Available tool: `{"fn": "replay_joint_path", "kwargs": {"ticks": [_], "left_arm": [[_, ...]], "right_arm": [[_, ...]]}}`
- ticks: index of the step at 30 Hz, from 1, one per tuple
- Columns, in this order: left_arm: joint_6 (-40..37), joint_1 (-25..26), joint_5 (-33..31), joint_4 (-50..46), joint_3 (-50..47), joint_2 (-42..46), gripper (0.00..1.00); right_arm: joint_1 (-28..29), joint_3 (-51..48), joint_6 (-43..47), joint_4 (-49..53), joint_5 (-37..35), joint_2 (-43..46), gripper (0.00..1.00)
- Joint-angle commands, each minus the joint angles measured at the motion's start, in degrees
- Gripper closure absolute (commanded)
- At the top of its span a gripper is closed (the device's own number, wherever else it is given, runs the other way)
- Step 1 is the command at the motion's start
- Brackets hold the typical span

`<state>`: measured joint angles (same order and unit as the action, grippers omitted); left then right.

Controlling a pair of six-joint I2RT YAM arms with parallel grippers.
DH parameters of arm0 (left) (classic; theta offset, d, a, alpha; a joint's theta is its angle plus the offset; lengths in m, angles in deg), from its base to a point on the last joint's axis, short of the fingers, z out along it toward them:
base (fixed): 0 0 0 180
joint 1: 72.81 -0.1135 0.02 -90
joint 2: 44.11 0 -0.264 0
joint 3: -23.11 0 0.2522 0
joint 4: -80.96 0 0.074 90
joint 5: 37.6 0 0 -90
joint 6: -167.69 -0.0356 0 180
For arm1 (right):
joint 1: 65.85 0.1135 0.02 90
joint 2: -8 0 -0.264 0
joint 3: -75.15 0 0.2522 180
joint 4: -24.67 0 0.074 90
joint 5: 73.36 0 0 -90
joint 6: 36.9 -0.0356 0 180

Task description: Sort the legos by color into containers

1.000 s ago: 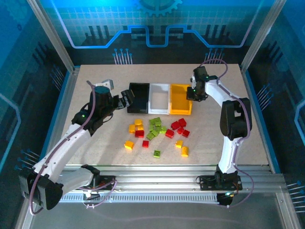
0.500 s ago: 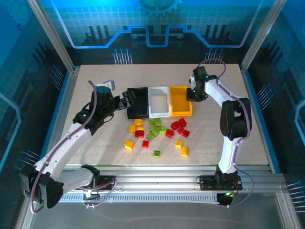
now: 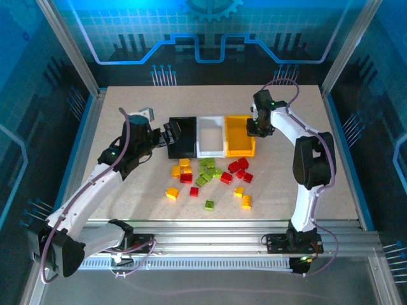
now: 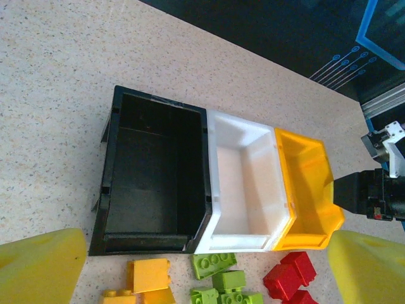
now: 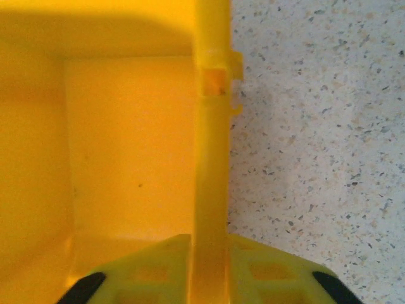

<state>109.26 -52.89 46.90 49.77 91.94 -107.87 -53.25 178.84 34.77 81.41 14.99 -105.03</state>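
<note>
**Right hand at the yellow bin's wall, left hand standing wide open**

The right hand [image 3: 253, 129] is straddling the right-hand wall of the yellow bin [image 3: 238, 135]. In the right wrist view its fingers [image 5: 145, 272] are sitting one on each side of that wall, close against it. I cannot tell whether they are pinching it or only lying alongside.

The left hand [image 3: 169, 135] is hanging just beside the black bin [image 4: 152, 171], on its left side. Its yellow fingers [image 4: 38, 266] are spreading wide apart and gripping nothing.

Outward from the hands, the three bins are standing in a row, side touching side. The black one is on the left, the white bin [image 4: 243, 183] in the middle and the yellow one on the right.

The legos are lying loose on the tabletop [image 3: 127, 108], just on the near side of the row. A bunch of green bricks [image 3: 208, 169] is sitting below the white bin and a bunch of red bricks [image 3: 238, 168] below the yellow one. Yellow-orange bricks [image 3: 180, 168] are lying below the black bin. More bricks are straying nearer the arm bases, among them a lone green brick [image 3: 209, 204] and an orange pair [image 3: 246, 202].
</note>
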Motion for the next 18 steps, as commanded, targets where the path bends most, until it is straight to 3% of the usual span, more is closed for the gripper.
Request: {"fn": "replay_joint_path", "kwargs": {"ticks": [1,5,9,13,18], "left_arm": [[-0.2,-0.3,1.2,-1.0,-0.7,0.2,0.01],[-0.3,-0.3,1.1,-1.4,-0.4,0.7,0.01],[0.0,-0.3,-0.1,-2.1,-0.3,2.0,0.01],[0.4,-0.4,-1.7,-3.1,-0.1,3.4,0.01],[0.4,-0.5,-1.0,-2.8,-0.1,4.1,0.01]], "right_arm": [[0.7,-0.1,-1.8,1.3,-1.1,2.5,0.67],[1.0,-0.5,-2.2,1.1,-1.4,5.3,0.44],[5.5,-5.5,-1.9,-0.3,-1.5,12.4,0.37],[15.3,-13.2,-0.5,-1.7,-0.4,19.3,0.32],[30.9,-20.0,1.6,-1.9,-2.7,21.2,0.29]]}}
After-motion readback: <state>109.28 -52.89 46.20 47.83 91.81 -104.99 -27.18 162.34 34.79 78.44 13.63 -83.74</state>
